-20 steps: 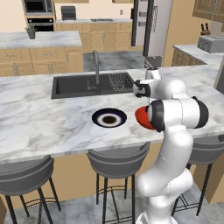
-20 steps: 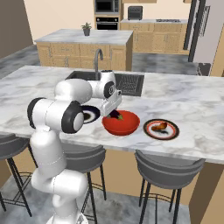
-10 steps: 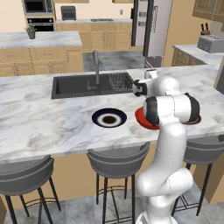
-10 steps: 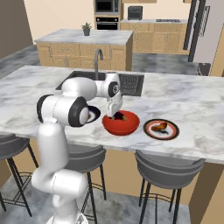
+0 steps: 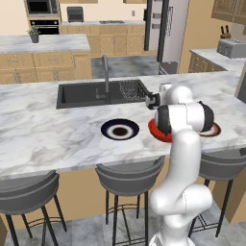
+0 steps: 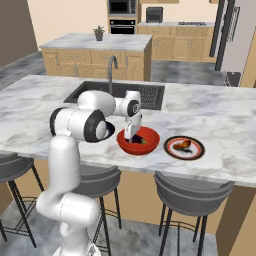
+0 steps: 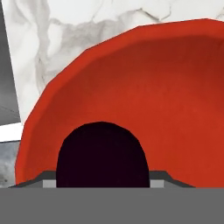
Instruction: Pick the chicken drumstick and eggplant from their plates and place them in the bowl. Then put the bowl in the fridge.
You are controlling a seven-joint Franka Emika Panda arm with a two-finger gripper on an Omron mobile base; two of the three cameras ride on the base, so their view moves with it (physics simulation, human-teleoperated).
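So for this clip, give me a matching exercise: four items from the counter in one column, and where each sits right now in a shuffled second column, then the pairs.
Column one:
1. dark purple eggplant
2. orange-brown chicken drumstick
3. glossy red bowl
4. black-rimmed plate with a white ring

Column two:
A. on the reddish-brown rimmed plate
B. bare on the marble counter, in front of the sink
C. inside the bowl, between the gripper fingers
D. between the two plates

Pairs: 1-C, 2-A, 3-D, 4-B

Marble counter [image 5: 43, 129] with black sink [image 5: 81, 94] and faucet [image 5: 105, 72]; 3 grey stools [image 5: 127, 175] below; toaster [image 5: 231, 47] behind.
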